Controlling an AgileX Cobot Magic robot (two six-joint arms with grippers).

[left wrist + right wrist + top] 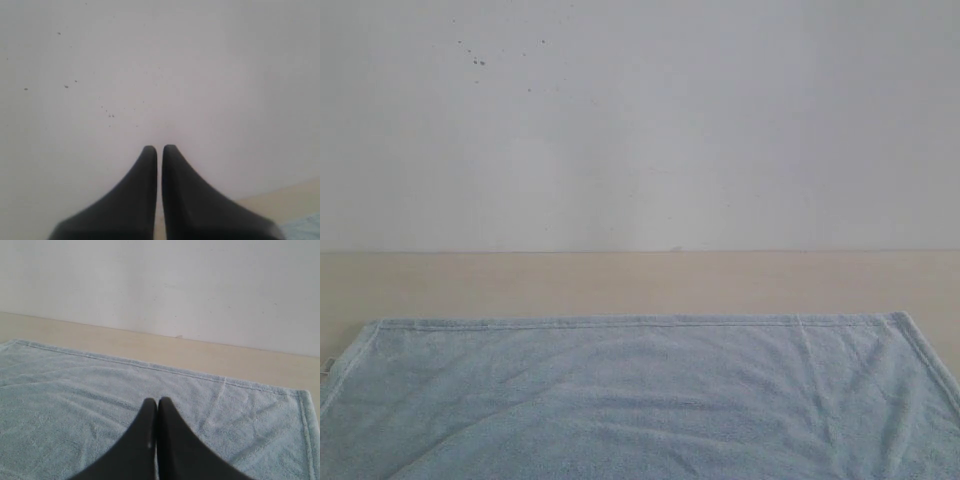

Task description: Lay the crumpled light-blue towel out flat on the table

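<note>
The light-blue towel point(640, 400) lies spread flat on the beige table point(620, 280), filling the near part of the exterior view, its hemmed far edge straight and both far corners showing. Neither gripper appears in the exterior view. My left gripper point(159, 148) is shut on nothing, raised and facing the white wall, with a scrap of towel point(307, 225) at that view's corner. My right gripper point(157, 401) is shut with nothing in it, hovering over the towel point(100, 405) and apart from it.
A white wall point(640, 120) with a few dark specks rises behind the table. A strip of bare table point(210, 357) runs between the towel's far hem and the wall.
</note>
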